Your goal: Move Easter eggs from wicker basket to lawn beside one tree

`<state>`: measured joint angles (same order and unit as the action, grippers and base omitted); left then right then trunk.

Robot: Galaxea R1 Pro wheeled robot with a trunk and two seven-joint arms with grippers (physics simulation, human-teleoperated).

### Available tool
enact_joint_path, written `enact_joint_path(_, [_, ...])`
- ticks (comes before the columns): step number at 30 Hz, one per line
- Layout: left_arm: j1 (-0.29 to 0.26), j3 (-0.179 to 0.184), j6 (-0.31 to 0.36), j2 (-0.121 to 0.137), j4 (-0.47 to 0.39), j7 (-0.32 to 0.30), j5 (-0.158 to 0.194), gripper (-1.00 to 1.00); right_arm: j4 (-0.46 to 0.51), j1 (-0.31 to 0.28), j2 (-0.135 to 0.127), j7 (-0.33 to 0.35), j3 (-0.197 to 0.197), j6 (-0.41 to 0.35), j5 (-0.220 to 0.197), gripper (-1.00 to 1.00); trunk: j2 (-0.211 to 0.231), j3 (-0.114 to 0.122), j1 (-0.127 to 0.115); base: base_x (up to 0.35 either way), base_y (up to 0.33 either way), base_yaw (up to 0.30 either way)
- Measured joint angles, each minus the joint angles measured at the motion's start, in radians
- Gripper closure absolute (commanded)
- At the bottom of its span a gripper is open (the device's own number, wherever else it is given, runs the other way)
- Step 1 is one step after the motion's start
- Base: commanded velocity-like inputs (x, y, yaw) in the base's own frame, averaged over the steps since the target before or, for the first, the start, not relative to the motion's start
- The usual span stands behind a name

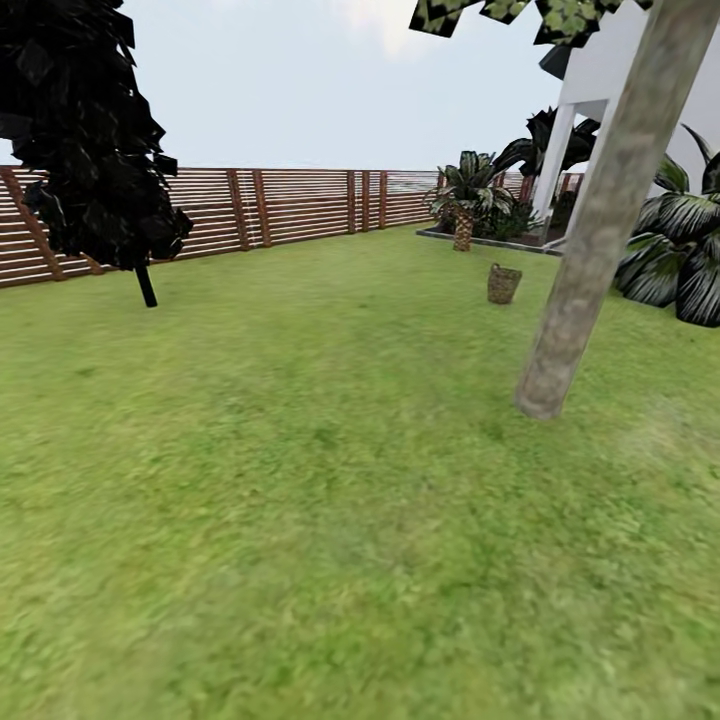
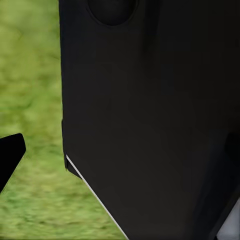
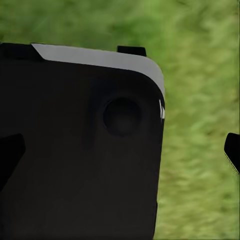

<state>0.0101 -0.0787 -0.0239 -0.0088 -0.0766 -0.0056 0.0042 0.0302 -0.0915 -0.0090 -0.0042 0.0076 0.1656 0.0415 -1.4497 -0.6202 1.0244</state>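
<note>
Setting: fenced garden under a pale sky; a slatted wooden fence (image 1: 300, 205) runs along the far edge.
Ground: the lawn (image 1: 300, 500), short mottled green grass, fills the near and middle distance of the head view.
Tree: pale mottled trunk (image 1: 600, 220) leaning across the right of the head view, base on the grass; crown cut off by the frame's upper edge.
Wicker basket (image 1: 503, 283): small, brown, upright on the grass beyond the tree and well apart from its base, nearer the house.
Basket contents: too far and too small to make out.
Dark tree (image 1: 85, 130): black foliage on a thin stem, far left, before the fence.
Palms (image 1: 465, 200): short, by a white house (image 1: 610, 80) that is partly hidden behind the trunk.
Left wrist view: a black robot body panel (image 2: 150, 125) blocks most of it; one dark fingertip (image 2: 10, 155) over blurred grass.
Right wrist view: a black panel with grey edge (image 3: 80, 140); dark fingertips (image 3: 232, 150) at the sides.
Grippers: whether either is spread or clenched cannot be told.
</note>
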Motion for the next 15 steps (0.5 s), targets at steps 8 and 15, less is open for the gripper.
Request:
enact_joint_path(8, [0.000,0.000,0.000,0.000,0.000,0.000,0.000,-1.00,0.000,0.000,0.000,0.000,0.000,0.000,0.001,-1.00,0.000,0.000,0.000,0.339,0.075,0.000])
enact_joint_path(15, [0.000,0.000,0.000,0.000,0.000,0.000,0.000,-1.00,0.000,0.000,0.000,0.000,0.000,0.000,0.001,-1.00,0.000,0.000,0.000,0.339,0.074,0.000])
